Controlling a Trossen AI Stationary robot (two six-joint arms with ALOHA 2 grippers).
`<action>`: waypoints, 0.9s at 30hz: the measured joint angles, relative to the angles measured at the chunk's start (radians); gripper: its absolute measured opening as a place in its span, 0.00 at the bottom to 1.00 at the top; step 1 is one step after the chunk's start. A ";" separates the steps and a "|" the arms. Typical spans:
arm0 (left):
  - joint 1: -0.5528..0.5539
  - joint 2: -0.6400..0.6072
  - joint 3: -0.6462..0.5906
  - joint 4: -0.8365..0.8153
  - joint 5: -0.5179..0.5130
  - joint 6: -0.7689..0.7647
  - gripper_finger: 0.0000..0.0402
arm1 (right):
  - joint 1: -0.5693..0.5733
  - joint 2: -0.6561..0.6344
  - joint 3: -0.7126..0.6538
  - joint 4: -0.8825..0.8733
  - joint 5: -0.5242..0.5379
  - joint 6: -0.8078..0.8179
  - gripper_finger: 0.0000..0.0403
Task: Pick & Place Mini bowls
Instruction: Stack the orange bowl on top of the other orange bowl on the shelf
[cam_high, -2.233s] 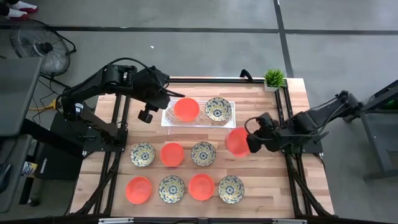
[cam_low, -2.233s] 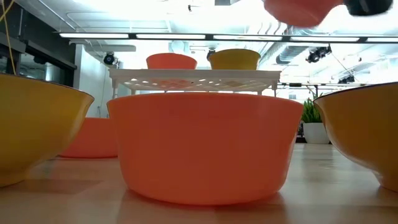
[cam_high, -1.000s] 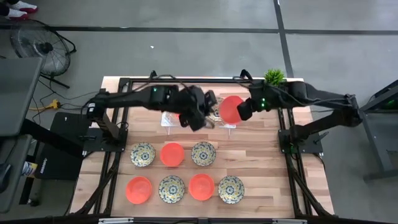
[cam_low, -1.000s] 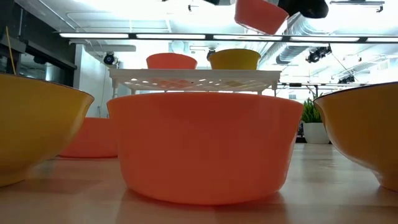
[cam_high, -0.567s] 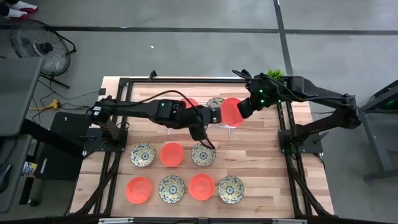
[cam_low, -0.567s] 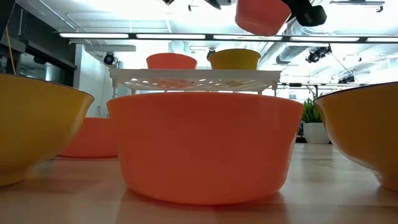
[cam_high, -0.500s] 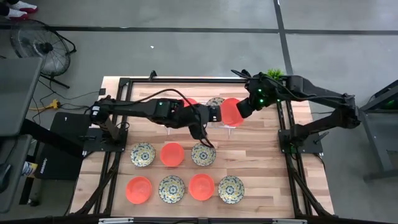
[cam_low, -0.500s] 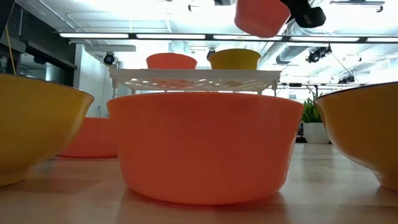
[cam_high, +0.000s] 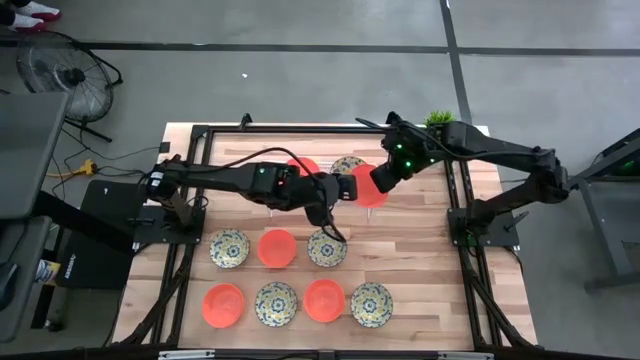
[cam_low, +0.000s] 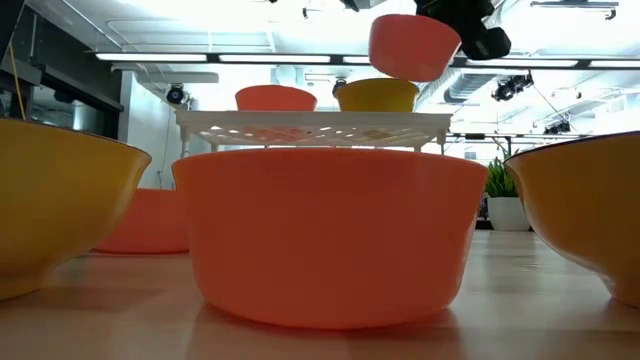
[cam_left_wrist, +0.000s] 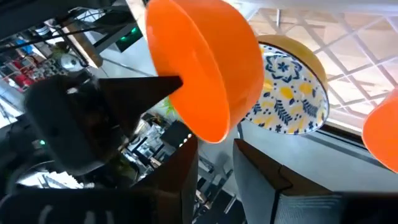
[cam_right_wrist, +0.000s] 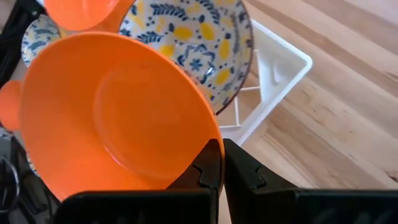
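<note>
A glossy orange-red mini bowl (cam_right_wrist: 118, 118) is held tilted above the white lattice-bottomed rectangular tray (cam_right_wrist: 273, 68).

The bowl's rim is pinched by the closed right gripper (cam_right_wrist: 221, 171), just over the cream blue-and-yellow floral bowl (cam_right_wrist: 193, 37) that sits in the tray beside another orange-red bowl (cam_low: 275, 97). The left gripper (cam_high: 335, 188) is positioned just beside the tray; its fingers are partly open. Seven more bowls are set out in two rows on the wooden table (cam_high: 420, 250), away from the tray.
</note>
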 joint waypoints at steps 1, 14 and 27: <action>0.000 0.000 0.000 -0.009 0.000 0.001 0.24 | 0.000 0.000 0.000 0.005 -0.002 0.000 0.00; 0.000 0.000 0.000 -0.017 0.003 0.026 0.24 | 0.000 -0.004 0.000 0.065 -0.010 0.000 0.00; 0.000 0.000 0.000 -0.046 0.012 0.012 0.24 | 0.001 -0.004 0.000 0.090 -0.024 -0.008 0.00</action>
